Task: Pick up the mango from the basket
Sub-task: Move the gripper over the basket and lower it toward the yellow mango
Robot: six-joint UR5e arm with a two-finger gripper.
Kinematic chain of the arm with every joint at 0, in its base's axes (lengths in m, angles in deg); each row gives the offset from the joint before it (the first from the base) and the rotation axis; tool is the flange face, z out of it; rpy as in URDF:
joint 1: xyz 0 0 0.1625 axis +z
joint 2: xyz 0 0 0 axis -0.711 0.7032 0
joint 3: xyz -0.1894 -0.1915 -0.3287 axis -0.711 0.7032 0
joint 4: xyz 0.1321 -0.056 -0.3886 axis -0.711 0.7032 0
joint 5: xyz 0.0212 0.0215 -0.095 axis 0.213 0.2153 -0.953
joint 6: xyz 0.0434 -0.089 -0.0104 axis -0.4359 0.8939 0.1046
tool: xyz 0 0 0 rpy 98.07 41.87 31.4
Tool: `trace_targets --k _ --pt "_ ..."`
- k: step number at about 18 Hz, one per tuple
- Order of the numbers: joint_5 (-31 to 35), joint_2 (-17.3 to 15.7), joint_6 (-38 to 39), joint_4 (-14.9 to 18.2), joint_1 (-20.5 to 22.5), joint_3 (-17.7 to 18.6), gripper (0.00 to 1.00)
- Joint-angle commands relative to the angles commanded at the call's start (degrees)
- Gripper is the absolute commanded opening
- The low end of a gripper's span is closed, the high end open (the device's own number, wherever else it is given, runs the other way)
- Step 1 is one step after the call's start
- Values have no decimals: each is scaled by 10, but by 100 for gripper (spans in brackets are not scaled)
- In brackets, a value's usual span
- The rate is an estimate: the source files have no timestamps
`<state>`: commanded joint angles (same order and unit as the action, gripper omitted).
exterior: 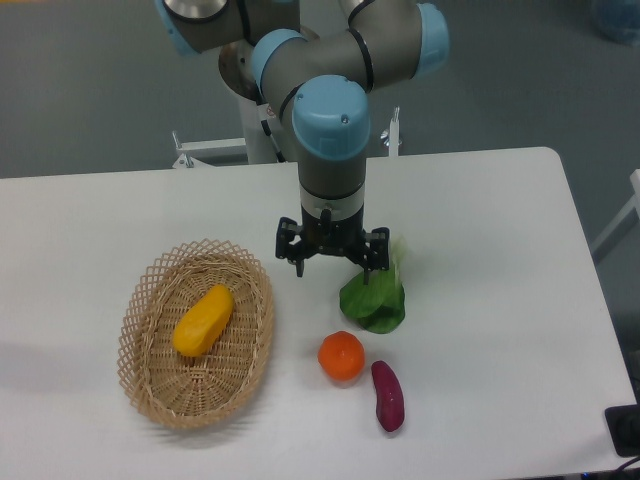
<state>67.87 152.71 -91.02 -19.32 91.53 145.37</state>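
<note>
Wicker basket [150, 385]: tan, oval, with an openwork lattice rim and a tighter woven base; it sat on the left part of the white table [500, 330].
Basket contents: one mango [203, 320], yellow-orange and oblong, lay on the woven base, its long axis slanting from lower left to upper right.
Writing: no brand, label or lettering could be read on any item.
Gripper [333, 262]: black, two-fingered, pointed down over the table to the right of the basket; its fingers stood spread apart and held nothing.
Gripper and mango: well apart, with the basket rim between them.
Leafy green vegetable [374, 300]: lay on the table just below and right of the gripper.
Orange [342, 356]: round, sat near the basket's right side.
Purple sweet potato [388, 395]: lay just beside the orange, to its lower right.
</note>
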Motion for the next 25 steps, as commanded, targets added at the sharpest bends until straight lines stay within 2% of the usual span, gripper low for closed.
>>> trace_targets --k 3,9,15,18,20,22,23,25 --pt "0 -3 1 -10 -2 18 100" --pt "-4 -6 12 -16 -12 20 100" --pt "-1 -3 52 -19 -52 23 100" --pt "0 9 80 -20 -88 26 100" --pt "1 26 91 -43 -116 31 100" --pt "2 44 116 -96 -142 34 100" --pt "2 48 119 -112 -152 41 100" --pt "2 61 117 -126 -161 47 100"
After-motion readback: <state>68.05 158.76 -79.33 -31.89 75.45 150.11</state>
